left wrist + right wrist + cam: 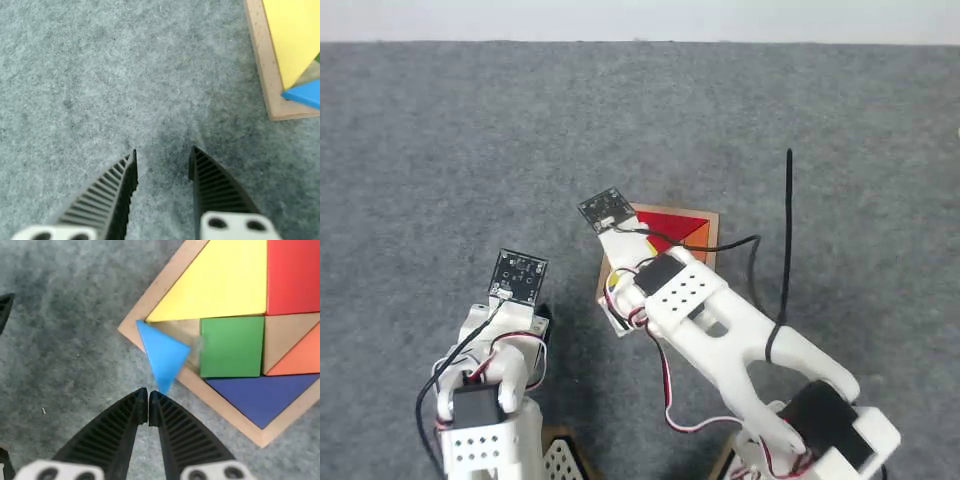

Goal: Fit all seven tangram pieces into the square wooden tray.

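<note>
The square wooden tray holds a yellow triangle, a red piece, a green square, an orange piece and a dark blue piece. A light blue triangle lies tilted across the tray's rim near one corner, partly over a bare slot beside the green square. My right gripper is shut, its tips right at the triangle's outer point, over the carpet. My left gripper stands open above bare carpet, apart from the tray corner.
Grey carpet covers the whole table. In the high view the right arm hides much of the tray, and the left arm stands to the tray's left. A black cable rises by the right arm.
</note>
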Controlling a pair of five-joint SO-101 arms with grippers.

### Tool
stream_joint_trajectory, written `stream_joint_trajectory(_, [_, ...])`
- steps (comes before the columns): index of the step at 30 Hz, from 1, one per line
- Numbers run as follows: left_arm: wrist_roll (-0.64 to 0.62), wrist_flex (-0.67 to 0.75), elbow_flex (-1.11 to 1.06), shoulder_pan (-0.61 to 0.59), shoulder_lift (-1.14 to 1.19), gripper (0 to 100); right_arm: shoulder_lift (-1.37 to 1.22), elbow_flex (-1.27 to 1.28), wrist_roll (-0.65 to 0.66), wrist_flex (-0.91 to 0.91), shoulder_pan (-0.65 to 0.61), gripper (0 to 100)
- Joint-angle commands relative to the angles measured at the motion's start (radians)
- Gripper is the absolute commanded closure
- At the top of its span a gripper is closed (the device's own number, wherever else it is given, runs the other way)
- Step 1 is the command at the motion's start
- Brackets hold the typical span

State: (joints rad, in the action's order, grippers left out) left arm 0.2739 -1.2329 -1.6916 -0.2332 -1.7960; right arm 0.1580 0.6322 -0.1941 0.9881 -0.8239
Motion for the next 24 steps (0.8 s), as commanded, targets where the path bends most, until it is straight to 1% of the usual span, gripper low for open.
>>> stream_joint_trajectory(1, [0.009, 0.017, 0.007, -0.006, 0.002, 83, 0.050, -0.003, 0.014, -0.041, -0.008, 98.8])
stream_joint_trajectory(10, [0.009, 0.017, 0.007, -0.006, 0.002, 83, -0.094, -0.012, 0.015, -0.137, -0.010, 98.7])
stream_joint_trajectory(14, [0.009, 0.017, 0.007, -0.006, 0.002, 83, -0.131, -0.068, 0.015, -0.108, 0.007, 97.5])
stream_joint_trajectory(19, [0.009, 0.017, 0.007, -0.006, 0.002, 83, -0.127, -0.075, 0.015, -0.111, 0.062, 97.5])
stream_joint_trajectory(24, [0.009, 0.017, 0.007, -0.006, 0.002, 83, -0.108, -0.081, 0.015, -0.107, 0.082, 97.6])
